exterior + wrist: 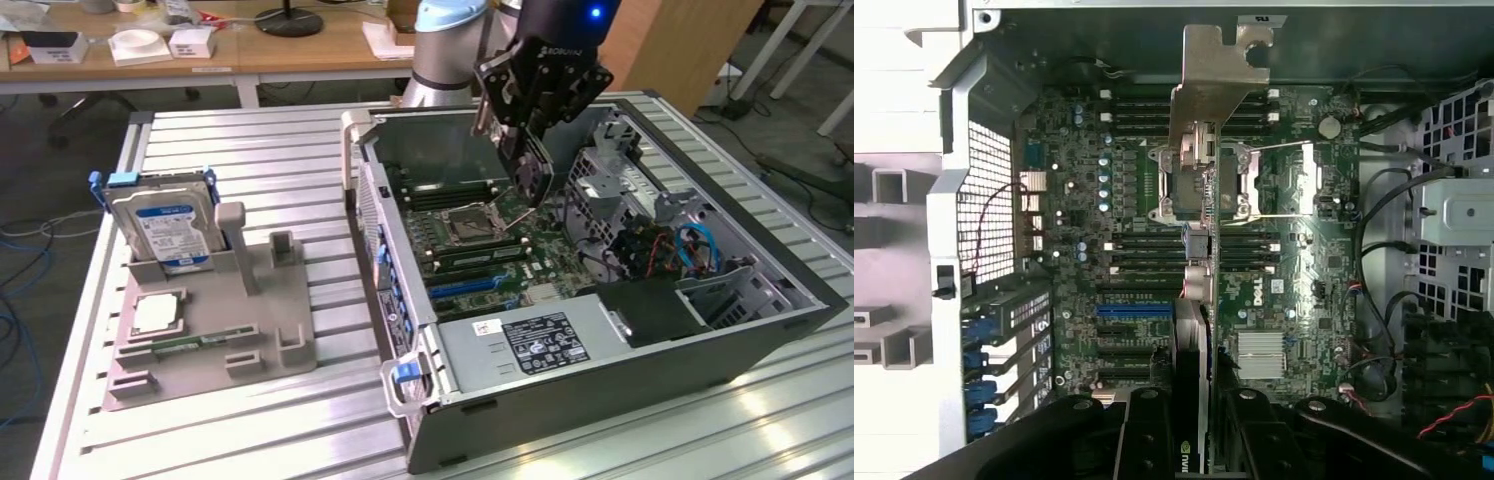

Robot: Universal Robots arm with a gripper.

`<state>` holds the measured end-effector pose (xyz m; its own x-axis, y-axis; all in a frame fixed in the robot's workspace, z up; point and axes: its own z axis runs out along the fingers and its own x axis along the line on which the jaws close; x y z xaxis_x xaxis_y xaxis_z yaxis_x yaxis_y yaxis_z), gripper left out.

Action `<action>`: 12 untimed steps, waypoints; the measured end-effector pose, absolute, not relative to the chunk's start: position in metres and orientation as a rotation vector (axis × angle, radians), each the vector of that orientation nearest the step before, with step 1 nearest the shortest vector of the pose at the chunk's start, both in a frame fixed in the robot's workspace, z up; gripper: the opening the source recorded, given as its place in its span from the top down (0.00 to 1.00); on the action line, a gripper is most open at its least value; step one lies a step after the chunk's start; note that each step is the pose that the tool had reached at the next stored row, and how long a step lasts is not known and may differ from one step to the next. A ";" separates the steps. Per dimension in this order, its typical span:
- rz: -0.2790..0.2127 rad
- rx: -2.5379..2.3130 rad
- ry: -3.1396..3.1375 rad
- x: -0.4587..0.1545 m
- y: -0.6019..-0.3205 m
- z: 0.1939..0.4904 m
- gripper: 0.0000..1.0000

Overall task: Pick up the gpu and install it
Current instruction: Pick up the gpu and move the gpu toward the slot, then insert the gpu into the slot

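Note:
My gripper [523, 118] is shut on the gpu [535, 168], a thin dark card that hangs edge-down over the open computer case [747, 340]. The card's lower end sits well above the motherboard [487, 255]. In the wrist view the gpu [1194, 330] shows edge-on, running from my gripper [1192, 425] out to its silvery metal bracket [1216, 80]. The black fingers [1144, 430] press on both sides of the card. A blue expansion slot [1134, 310] lies on the board beside the card's edge.
A silver blue-labelled hard drive [167, 225] stands in a grey holder [214, 340] at the exterior view's left, with a small square CPU chip [156, 313] on it. Inside the case are a power supply [534, 340] and a drive cage with cables [667, 245].

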<state>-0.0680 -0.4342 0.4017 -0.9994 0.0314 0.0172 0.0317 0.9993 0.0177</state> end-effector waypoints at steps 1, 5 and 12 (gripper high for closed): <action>-0.028 -0.049 -3.124 -0.067 -0.434 0.402 0.74; -0.028 -0.049 -3.124 -0.062 -0.434 0.402 0.74; -0.028 -0.049 -3.124 -0.060 -0.434 0.402 0.74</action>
